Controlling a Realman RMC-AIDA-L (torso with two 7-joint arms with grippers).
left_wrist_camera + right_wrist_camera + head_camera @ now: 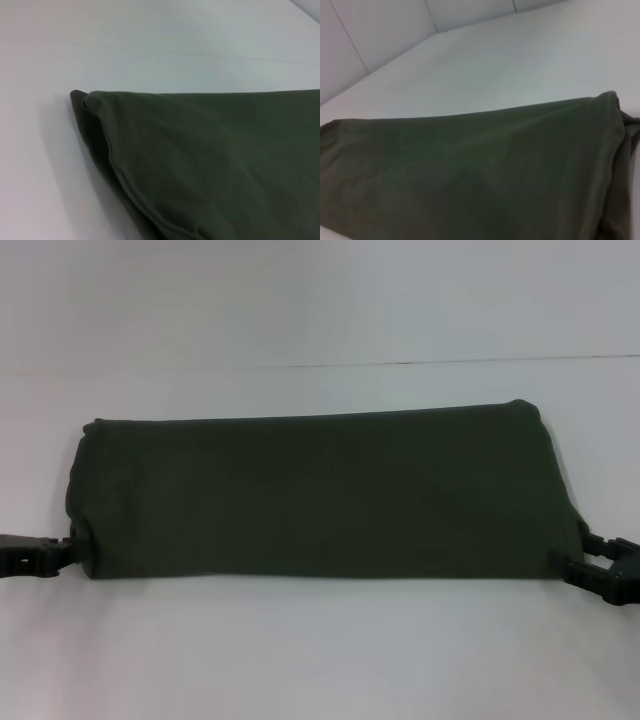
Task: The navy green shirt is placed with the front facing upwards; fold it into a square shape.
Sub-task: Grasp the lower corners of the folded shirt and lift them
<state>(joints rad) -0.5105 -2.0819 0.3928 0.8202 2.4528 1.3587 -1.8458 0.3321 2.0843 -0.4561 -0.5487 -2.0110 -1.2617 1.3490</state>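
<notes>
The navy green shirt (320, 495) lies on the white table as a long, wide band with only plain green cloth showing; no print is visible. My left gripper (68, 548) sits at the band's near left corner, touching the cloth. My right gripper (583, 558) sits at the near right corner, also against the cloth. The left wrist view shows the shirt's (225, 165) layered left end with stacked folded edges. The right wrist view shows the shirt's (470, 170) smooth top and bunched right end. Neither wrist view shows its own gripper.
The white table (320, 660) extends in front of and behind the shirt. A thin seam (450, 362) runs across the table behind the shirt. White wall panels (380, 30) rise beyond the table's far edge in the right wrist view.
</notes>
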